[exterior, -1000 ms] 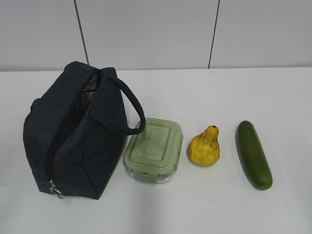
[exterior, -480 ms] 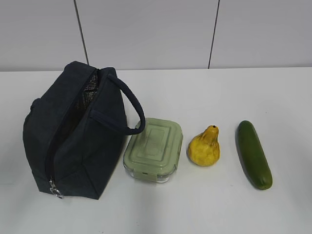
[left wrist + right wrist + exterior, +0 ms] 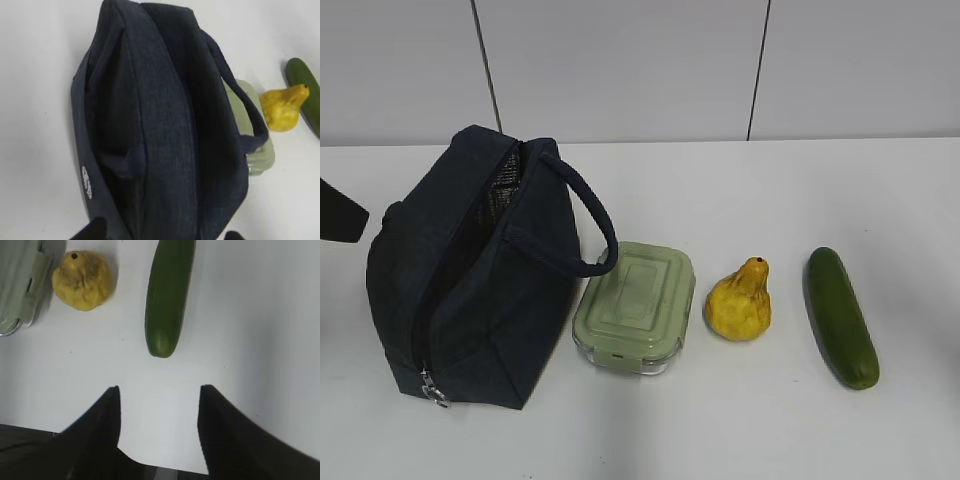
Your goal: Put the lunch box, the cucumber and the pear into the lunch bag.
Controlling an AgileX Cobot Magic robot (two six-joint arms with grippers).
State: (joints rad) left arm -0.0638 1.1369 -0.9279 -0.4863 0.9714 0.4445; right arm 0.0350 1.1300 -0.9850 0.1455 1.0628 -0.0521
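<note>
The dark navy lunch bag [image 3: 480, 270] stands at the left with its top zipper open and its strap handle [image 3: 590, 215] arching toward the lunch box. The lunch box [image 3: 635, 305] with its sage-green lid sits right beside the bag. The yellow pear [image 3: 740, 300] lies to its right, and the dark green cucumber [image 3: 840, 315] lies furthest right. My left gripper [image 3: 162, 232] is open and hovers above the bag [image 3: 165, 125]; only its fingertips [image 3: 95, 229] show. My right gripper [image 3: 159, 392] is open and empty above the bare table, short of the cucumber's near end [image 3: 167, 295].
A dark part of my left arm [image 3: 340, 212] shows at the left edge of the exterior view, beside the bag. The white table [image 3: 770, 190] runs back to a grey panelled wall [image 3: 620, 70]. The pear [image 3: 82, 280] and the box's corner [image 3: 17, 290] show in the right wrist view.
A dark part of my left arm has come into the exterior view at the left edge. The bag, box, pear and cucumber have not moved.
</note>
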